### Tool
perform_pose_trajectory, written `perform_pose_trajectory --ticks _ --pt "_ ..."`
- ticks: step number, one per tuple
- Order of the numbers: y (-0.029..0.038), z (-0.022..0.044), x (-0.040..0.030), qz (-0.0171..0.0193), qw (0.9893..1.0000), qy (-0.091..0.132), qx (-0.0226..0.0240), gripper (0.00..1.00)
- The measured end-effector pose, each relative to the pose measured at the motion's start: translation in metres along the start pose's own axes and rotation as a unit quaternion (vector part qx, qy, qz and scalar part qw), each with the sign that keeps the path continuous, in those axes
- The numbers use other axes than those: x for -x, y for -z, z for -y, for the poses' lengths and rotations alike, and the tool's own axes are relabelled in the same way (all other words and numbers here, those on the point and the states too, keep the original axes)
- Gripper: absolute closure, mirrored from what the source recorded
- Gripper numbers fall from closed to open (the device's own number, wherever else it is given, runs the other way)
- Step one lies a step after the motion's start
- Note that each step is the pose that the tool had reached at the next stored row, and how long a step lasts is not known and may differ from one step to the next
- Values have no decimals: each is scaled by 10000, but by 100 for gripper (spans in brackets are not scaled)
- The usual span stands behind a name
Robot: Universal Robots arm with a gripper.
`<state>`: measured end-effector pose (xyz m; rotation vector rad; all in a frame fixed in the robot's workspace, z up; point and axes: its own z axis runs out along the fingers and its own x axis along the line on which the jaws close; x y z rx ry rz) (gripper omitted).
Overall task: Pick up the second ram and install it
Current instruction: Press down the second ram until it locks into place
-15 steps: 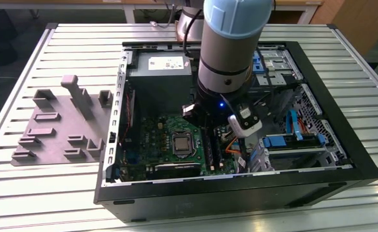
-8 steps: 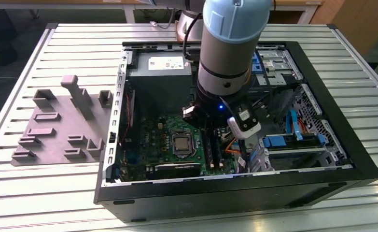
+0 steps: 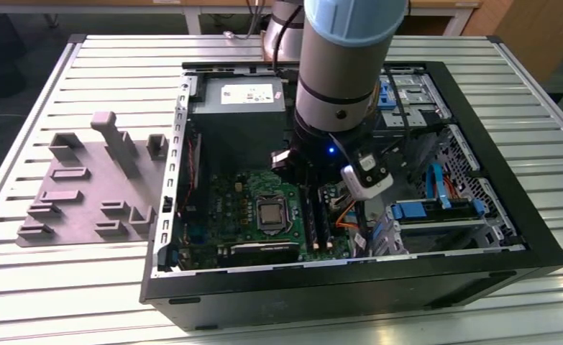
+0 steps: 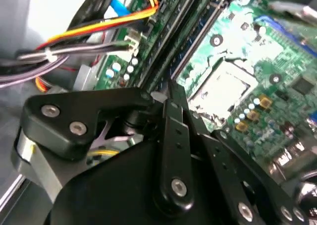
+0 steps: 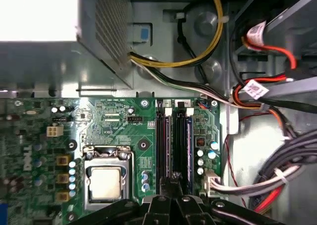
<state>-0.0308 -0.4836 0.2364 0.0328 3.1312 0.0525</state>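
One open computer case (image 3: 511, 237) lies on a slatted metal table (image 3: 118, 50). One grey moulded tray (image 3: 80, 187) is set beside it, toward the exterior view's left. One robot arm (image 3: 344, 65) is lowered almost upright into the case, over one green motherboard (image 5: 114, 121) with one processor socket (image 5: 105, 180).

The gripper (image 5: 174, 180) is held just above the bank of long black memory slots (image 5: 162, 145), and its jaws are drawn together at the tips.

The second ram (image 5: 189, 145) is seen edge-on, standing in a slot just beside the fingertips. Whether it is fully seated cannot be told.

One white label (image 3: 247, 92) is carried on the power supply (image 3: 238, 122); its print cannot be made out.
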Motion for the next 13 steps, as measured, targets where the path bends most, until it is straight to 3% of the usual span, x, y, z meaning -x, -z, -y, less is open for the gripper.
perform_pose_trajectory --ticks 2,13 --pt "48 -1 -3 -1 10000 0 -2 89" --pt "48 -1 -8 -1 10000 0 -1 89"
